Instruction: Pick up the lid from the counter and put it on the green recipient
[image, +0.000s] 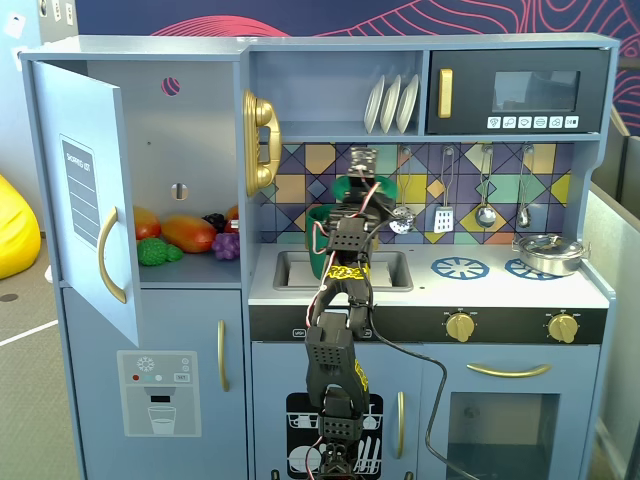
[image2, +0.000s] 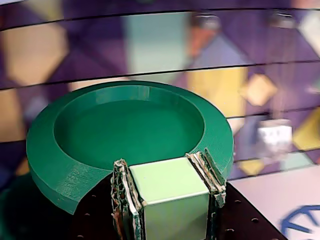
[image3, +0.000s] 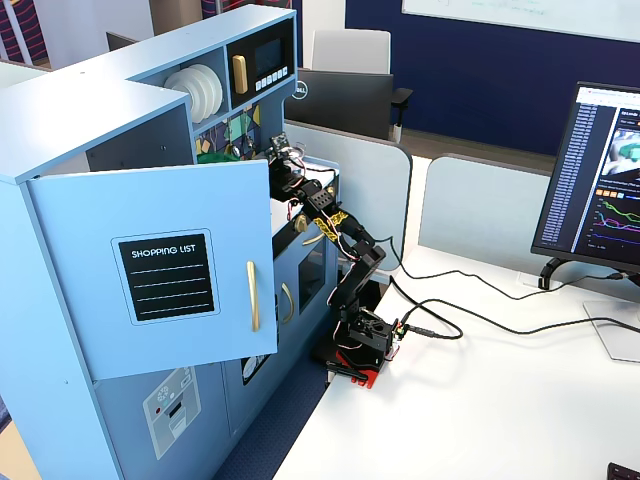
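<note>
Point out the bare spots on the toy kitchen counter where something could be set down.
Free: the counter strip in front of the blue burner rings, between the sink and the knobs. Crowded: the sink area, where the green pot stands and the gripper holds the lid above it, and the right back corner with the silver pot.

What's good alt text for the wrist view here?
Close-up of the gripper clamped on the pale green block handle of the round green lid, held in the air. Behind it, a blurred multicoloured tiled wall and, lower right, a corner of white counter.
</note>
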